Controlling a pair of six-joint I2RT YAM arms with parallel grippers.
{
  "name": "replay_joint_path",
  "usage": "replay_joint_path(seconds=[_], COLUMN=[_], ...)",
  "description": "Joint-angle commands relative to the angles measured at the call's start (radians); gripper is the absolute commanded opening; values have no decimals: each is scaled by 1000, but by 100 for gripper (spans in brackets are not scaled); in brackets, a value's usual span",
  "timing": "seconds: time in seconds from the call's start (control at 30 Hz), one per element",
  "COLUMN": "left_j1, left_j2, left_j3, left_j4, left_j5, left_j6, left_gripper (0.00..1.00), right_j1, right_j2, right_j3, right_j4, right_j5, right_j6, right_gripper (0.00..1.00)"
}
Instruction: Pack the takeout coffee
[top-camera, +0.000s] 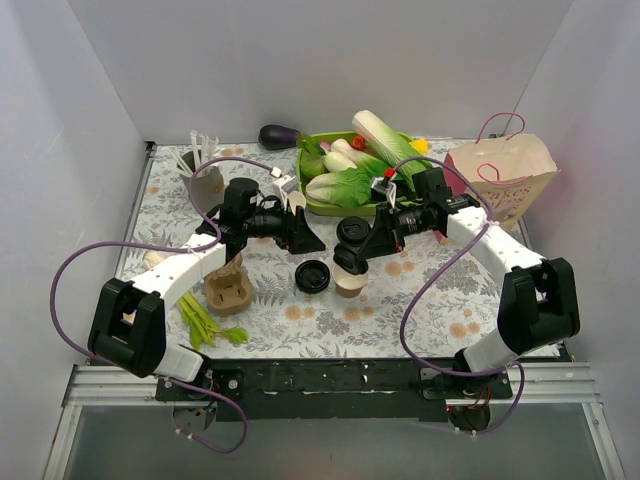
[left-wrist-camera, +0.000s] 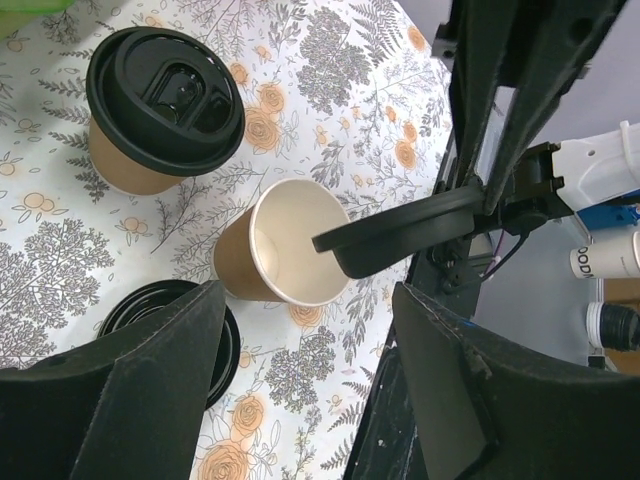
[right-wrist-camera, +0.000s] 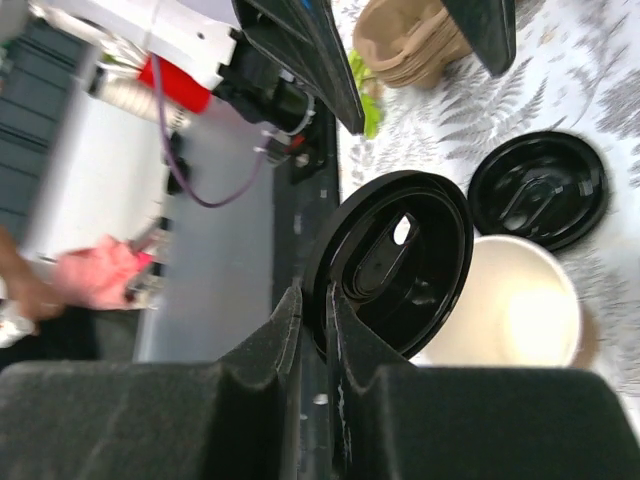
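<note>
Clutter on the floral cloth
Eggplant at 12 o'clock, green tray of leafy vegetables at 1, paper bag at 2, grey cup of white sticks at 10, pulp cup tray and green stalks at 8.

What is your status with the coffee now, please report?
Right claw shut on black lid, just above open cup. Left claw open, empty. Spare lid lies beside cup; nothing blocks it.

Light: bright, even, overhead; plain white enclosure walls wash pale.
Shadows: soft, short on floral-print tablecloth.
Glare: dull sheen on round black plastic lid.
Blur: right wrist view's left side smeared; nearest foreground soft.
</note>
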Motion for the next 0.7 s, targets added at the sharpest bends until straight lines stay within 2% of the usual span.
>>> replay_joint_path(seconds=[0.0,0.17,0.33,0.4,0.67], left_j1=[-6,-35,-87,-97,-106], left_j2=[-5,28,64,82,117], left_j3=[6,12,18,21,12], left_j4=[3,7,18,33,92], left_j5=[49,89,106,100,101], left_j6=[39,67,100,96,77], left_gripper=[68,69,69,69,69], right_j1=[-23,-34,-43,-44,-64], right_j2=[-16,-7,7,14,42], right_j3=[-108,-157,-246,-267,-274], right_j4=[249,312,522,574,576], right_j5=[-179,-130,-99,-94,-73], right_j6=[351,386,607,638,668], right_gripper=[4,5,5,5,7])
